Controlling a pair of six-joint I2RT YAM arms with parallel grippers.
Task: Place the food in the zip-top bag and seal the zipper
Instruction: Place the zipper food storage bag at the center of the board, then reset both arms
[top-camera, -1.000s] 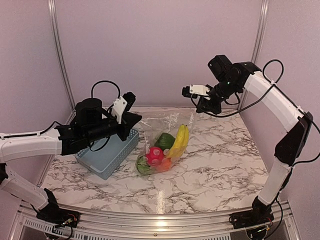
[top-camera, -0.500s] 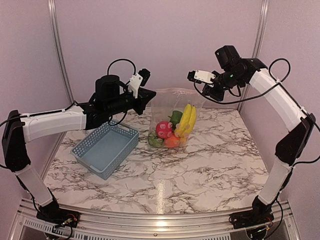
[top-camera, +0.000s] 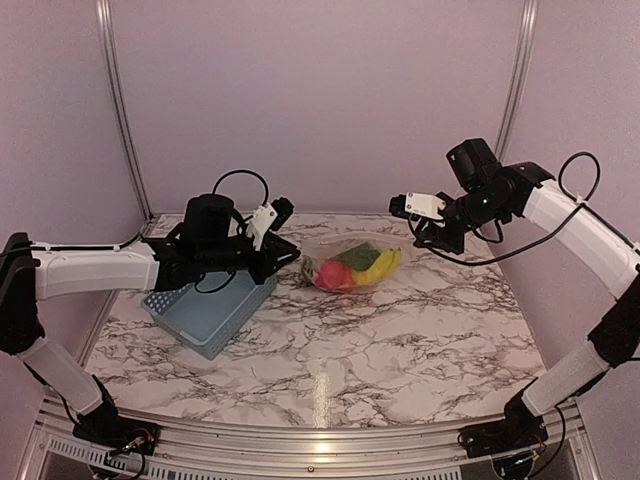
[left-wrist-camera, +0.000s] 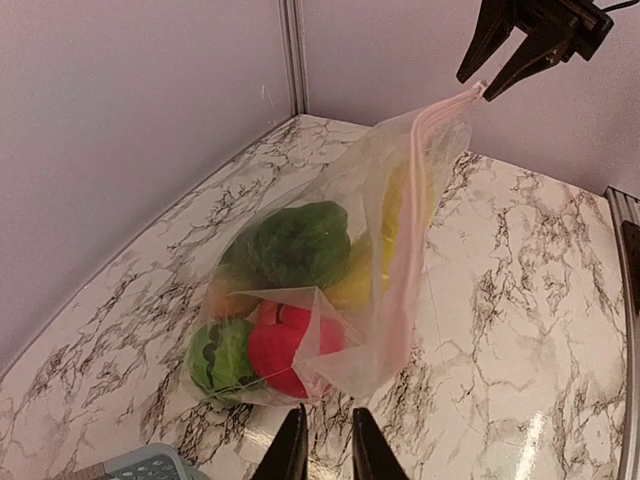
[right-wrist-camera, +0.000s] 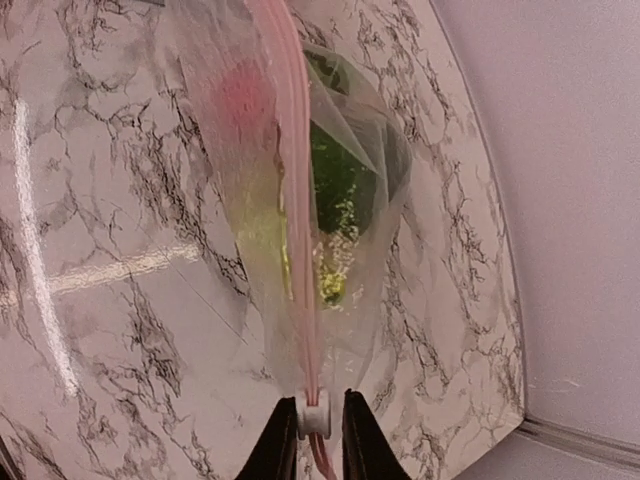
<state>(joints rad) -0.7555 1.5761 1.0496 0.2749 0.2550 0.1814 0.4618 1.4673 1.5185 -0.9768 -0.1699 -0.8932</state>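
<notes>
Right wrist: zipper (right-wrist-camera: 291, 200) end betw. right pincer (right-wrist-camera: 312, 418) tips, food (right-wrist-camera: 340, 190) beyond.

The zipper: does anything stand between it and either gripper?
Nothing visible does. The right gripper has opened around one end of the zipper; the left gripper sits right at the other end, grip unclear.

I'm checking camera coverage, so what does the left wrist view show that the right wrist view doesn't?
Only the left wrist: the striped melon, a basket corner, and the right jaws seen from outside. Only the right wrist: those jaws close up, parted around the end of the zipper. Both: the zip-top bag, its green piece, the red apple, the marble table.
</notes>
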